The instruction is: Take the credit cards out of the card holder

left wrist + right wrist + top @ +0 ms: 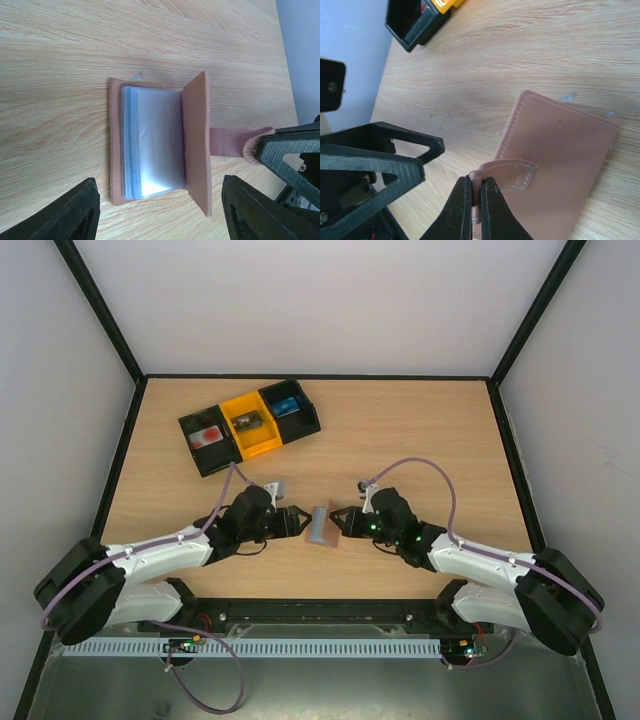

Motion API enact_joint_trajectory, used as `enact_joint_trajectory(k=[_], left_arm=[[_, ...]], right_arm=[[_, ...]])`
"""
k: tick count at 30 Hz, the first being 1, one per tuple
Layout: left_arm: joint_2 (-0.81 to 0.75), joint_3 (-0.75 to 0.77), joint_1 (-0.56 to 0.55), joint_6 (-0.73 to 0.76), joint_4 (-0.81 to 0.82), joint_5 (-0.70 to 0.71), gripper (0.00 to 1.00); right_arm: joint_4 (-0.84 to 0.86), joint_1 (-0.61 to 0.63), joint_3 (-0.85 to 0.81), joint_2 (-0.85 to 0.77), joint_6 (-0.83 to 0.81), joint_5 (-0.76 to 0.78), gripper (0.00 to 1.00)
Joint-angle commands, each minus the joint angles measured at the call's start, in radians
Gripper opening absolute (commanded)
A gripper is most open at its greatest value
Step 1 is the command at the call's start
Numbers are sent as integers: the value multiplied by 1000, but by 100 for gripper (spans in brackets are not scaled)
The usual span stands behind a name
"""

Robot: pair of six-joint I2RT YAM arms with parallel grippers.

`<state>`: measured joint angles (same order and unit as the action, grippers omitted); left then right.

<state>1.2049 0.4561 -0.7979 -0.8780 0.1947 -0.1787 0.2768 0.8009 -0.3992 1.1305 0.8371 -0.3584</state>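
Note:
The brown card holder point(322, 525) lies open on the table between both grippers. In the left wrist view its cover flap point(196, 145) stands up, and a stack of clear sleeves point(157, 142) shows inside. No credit cards can be seen in those sleeves. My left gripper point(160, 182) is open, its fingers point(82, 210) wide on either side of the holder's near end, not touching it. My right gripper point(476, 182) is shut on the holder's closing strap point(510, 172), pulling the cover point(560, 150) up and to the right.
A row of black and yellow bins point(250, 425) stands at the back left, its corner in the right wrist view point(412, 20). The left gripper's fingers point(380, 160) sit close to the right gripper's. Black frame rails edge the table point(420, 430).

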Motion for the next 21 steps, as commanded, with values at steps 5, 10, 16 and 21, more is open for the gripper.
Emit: enact_joint_trajectory(k=[5,10,16,21], left_arm=[[50,-24,2,25,22,14,69],[101,-12,2,35,17,30,66],[175,3,2,32,54,15,62],[252,6,2,4,151,-39,59]], right_arm=[[-99,5,-19,-20,-49,130,2],[-280,3,6,-97,4,386,2],[-337,3,95,-167,106,510,2],[-342,3,142,-174,150,513,2]])
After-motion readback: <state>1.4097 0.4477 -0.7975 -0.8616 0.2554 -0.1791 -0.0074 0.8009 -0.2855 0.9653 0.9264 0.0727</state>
